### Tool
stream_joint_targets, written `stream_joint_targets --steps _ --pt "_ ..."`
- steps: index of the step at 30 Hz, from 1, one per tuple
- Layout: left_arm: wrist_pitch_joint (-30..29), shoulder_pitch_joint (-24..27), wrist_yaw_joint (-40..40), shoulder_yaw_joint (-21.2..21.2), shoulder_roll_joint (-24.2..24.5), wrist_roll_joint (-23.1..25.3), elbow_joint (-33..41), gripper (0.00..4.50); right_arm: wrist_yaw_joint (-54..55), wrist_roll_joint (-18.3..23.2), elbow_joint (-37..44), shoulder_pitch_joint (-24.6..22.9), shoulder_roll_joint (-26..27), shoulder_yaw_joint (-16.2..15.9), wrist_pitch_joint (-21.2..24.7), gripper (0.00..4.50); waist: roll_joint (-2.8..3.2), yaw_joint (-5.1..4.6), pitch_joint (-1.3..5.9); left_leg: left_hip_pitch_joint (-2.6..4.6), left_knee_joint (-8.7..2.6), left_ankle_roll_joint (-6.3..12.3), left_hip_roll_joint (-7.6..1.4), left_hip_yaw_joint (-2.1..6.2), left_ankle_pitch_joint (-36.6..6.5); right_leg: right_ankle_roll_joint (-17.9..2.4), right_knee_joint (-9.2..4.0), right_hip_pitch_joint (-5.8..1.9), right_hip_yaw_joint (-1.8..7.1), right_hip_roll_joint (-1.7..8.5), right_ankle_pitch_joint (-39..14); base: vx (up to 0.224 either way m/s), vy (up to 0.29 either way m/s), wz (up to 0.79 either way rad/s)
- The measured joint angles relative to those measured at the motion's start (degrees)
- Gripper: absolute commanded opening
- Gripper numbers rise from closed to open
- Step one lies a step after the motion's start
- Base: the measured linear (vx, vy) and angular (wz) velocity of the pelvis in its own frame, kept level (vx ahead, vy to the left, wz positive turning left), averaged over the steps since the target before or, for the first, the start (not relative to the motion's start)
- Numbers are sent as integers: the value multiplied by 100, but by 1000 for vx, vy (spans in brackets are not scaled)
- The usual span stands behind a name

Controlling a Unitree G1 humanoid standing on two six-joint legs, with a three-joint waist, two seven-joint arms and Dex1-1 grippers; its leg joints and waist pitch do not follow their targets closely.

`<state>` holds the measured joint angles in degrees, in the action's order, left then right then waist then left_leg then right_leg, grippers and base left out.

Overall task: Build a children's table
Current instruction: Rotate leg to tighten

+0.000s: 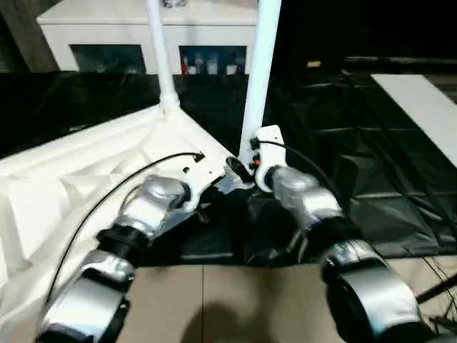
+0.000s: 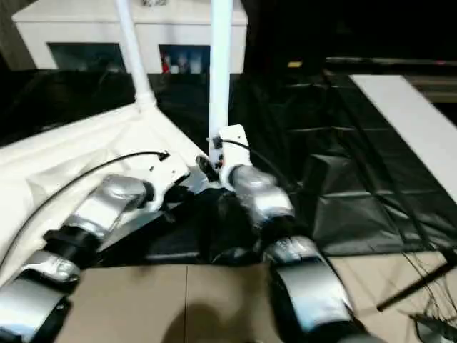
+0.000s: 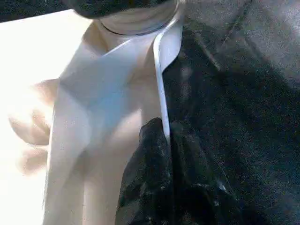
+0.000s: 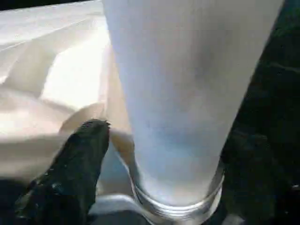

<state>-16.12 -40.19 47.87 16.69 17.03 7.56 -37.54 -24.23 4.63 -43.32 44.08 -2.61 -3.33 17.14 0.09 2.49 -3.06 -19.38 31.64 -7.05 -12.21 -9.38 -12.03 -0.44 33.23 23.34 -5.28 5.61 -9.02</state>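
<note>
Left eye view: two legs [image 1: 260,64] upright; left fingers [image 3: 154,154] pinch top [image 1: 86,171], right fingers [image 4: 79,159] spread.

The left hand [image 3: 168,140] pinches the thin rim of the white table top [image 3: 112,84] over black cloth [image 3: 243,93].

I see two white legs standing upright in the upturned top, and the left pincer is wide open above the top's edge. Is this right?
Not quite. The left pincer is shut on the top's edge, as the left wrist view shows. The rest holds: two legs, one far and one near, stand upright in the top.
</note>
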Motion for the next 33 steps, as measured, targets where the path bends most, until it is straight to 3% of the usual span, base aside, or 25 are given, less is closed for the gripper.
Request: stream_joint_targets --steps 1,4,9,14,25,33 --pt "114 69 198 2 115 -37 95 0 -369 29 381 -189 -200 -170 136 430 27 29 3 -9 -1 -7 -50 -2 61 -6 2 6 -6 -39 -19 73 -25 -3" --pt "455 265 786 93 442 -119 387 0 -1339 79 1158 -765 -785 -556 400 443 56 98 5 -21 9 29 -70 -6 107 -33 32 21 -14 -59 -89 79 -12 -4" --pt "803 388 1297 128 704 -170 628 0 -2032 74 1746 -1242 -1262 -783 473 443 61 105 4 -95 83 77 -60 -27 76 -59 87 111 4 -39 -111 26 4 1" --pt "891 620 1686 228 841 -292 981 0 -2358 39 2296 -1438 -1584 -868 286 443 63 130 3 -92 102 84 -63 -36 72 -65 96 108 9 -31 -112 0 0 0" --pt "887 830 2035 335 910 -388 1190 0 -2962 170 2503 -1557 -1789 -1017 94 443 73 120 -4 -64 123 16 -69 -36 74 -63 180 73 33 -33 -103 0 0 0" --pt "886 832 2051 338 909 -384 1189 0 -3097 135 2365 -1522 -1787 -1069 -132 376 73 103 -4 -70 164 7 -70 -31 82 -61 188 64 40 -34 -101 0 0 0"
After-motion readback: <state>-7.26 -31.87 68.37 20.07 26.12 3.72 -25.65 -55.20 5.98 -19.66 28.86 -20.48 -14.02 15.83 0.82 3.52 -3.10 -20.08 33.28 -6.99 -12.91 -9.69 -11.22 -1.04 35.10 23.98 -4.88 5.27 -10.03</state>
